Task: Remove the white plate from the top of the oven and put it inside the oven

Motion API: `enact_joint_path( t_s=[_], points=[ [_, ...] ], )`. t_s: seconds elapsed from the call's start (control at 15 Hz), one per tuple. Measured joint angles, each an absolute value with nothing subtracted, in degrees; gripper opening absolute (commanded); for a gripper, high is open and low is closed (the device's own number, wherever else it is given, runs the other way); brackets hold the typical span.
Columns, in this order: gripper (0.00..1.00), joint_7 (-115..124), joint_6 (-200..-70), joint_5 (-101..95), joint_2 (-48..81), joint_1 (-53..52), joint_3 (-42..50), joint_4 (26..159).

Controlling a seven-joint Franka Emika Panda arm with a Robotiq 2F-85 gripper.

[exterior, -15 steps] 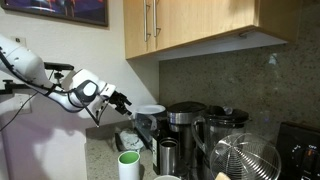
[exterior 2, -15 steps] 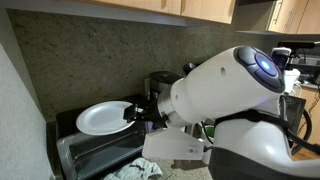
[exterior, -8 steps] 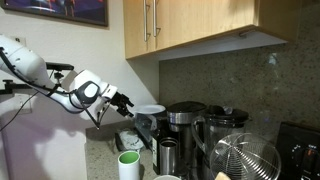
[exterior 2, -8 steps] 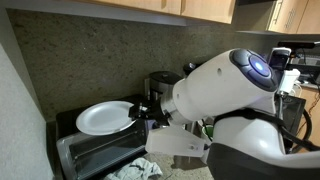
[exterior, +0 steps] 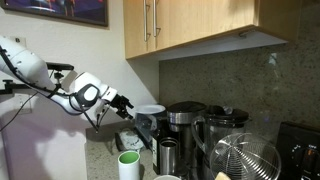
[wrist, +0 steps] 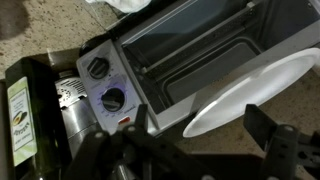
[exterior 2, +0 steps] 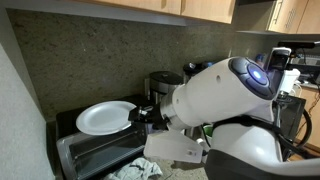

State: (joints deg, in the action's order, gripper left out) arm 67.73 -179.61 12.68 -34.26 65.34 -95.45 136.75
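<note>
We see the white plate point(exterior 2: 103, 118) lying atop the oven point(exterior 2: 88, 152). Our tool point(exterior 2: 141, 113), spread wide and holding nothing, sits at its rim. A coffee maker point(exterior 2: 163, 84) crowds just behind, with a cup point(exterior: 129, 164) nearby.

The Panda arm point(exterior: 28, 62) was glossy white, built of rounded tubular links with smooth, bulging joints. In an exterior view a pale grey circular cap point(exterior: 88, 93), ringed in a dark tone, marked the joint nearest the wrist, and thin black cabling point(exterior: 61, 67) showed by the upper link. Close to the camera in an exterior view, a link's shell point(exterior 2: 215, 100) read as a big white dome with a round dark end disc point(exterior 2: 258, 69) glinting blue. The gripper point(exterior: 126, 103) was matte black. In the wrist view its fingers point(wrist: 276, 140) looked blocky, angular and blurred.
</note>
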Motion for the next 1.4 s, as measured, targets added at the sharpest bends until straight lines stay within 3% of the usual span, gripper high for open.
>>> enact_joint_path(
  t_s=[0.33,0.53,0.73,1.07,1.4],
  points=[
    [0.27,67.77,-182.03,14.62,-34.42,67.14,-97.32,136.89],
    [0.09,67.77,-182.77,15.26,-34.53,67.76,-97.89,136.90],
    [0.03,67.77,-183.40,15.52,-34.54,68.06,-98.31,136.93],
    [0.10,67.79,-183.52,16.03,-34.55,68.06,-98.54,136.96],
    [0.08,67.79,-183.52,16.08,-34.55,68.05,-98.54,136.99]
  ],
)
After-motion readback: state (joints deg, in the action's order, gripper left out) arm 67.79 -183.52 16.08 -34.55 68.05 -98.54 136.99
